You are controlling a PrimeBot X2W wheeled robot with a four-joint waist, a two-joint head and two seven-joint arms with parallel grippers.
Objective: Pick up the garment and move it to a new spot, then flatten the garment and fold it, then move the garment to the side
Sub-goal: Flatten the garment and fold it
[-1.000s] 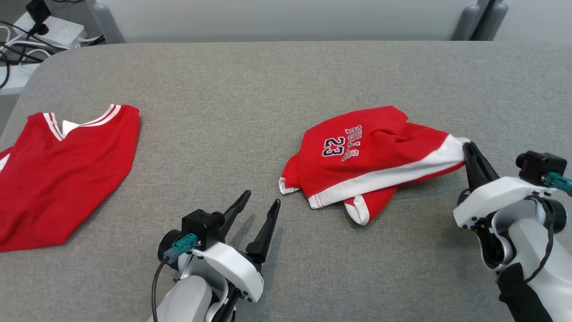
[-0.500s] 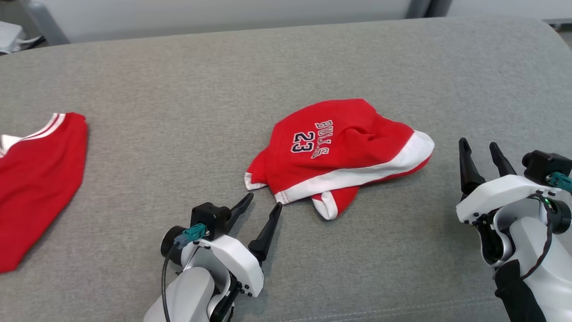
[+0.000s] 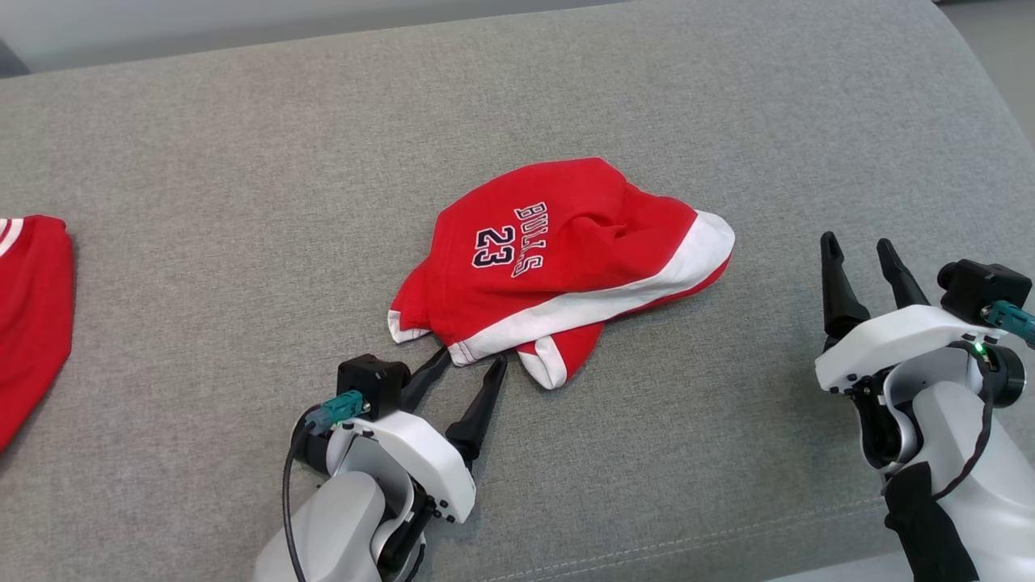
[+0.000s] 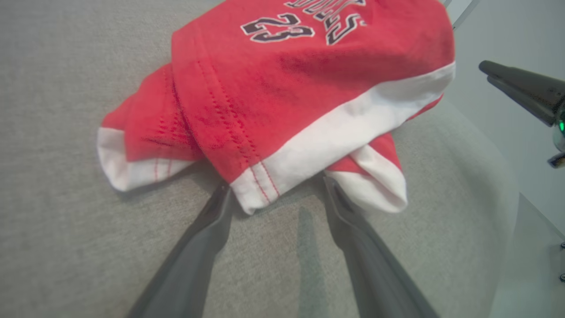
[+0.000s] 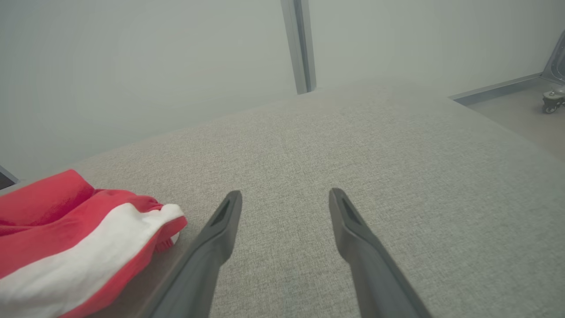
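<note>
The garment (image 3: 558, 259) is a pair of red shorts with white bands and "BULLS 23" printed on it, lying crumpled in the middle of the grey table (image 3: 242, 162). My left gripper (image 3: 473, 357) is open at its near edge. In the left wrist view a white-hemmed corner of the garment (image 4: 287, 88) lies between the fingertips of that gripper (image 4: 276, 183). My right gripper (image 3: 855, 241) stands open to the right of the garment, apart from it and holding nothing. The right wrist view has this gripper (image 5: 284, 193) over bare table with the garment's end (image 5: 66, 229) at its left.
A second red jersey (image 3: 32, 315) with white trim lies at the table's far left. The table's rounded right edge (image 3: 994, 97) is close to my right arm, with floor and a caster wheel (image 5: 551, 104) beyond it. A pale wall stands behind the table.
The head camera has turned right. My right gripper has opened, let go of the garment's white band and drawn back to the right. My left fingertips now reach the near hem.
</note>
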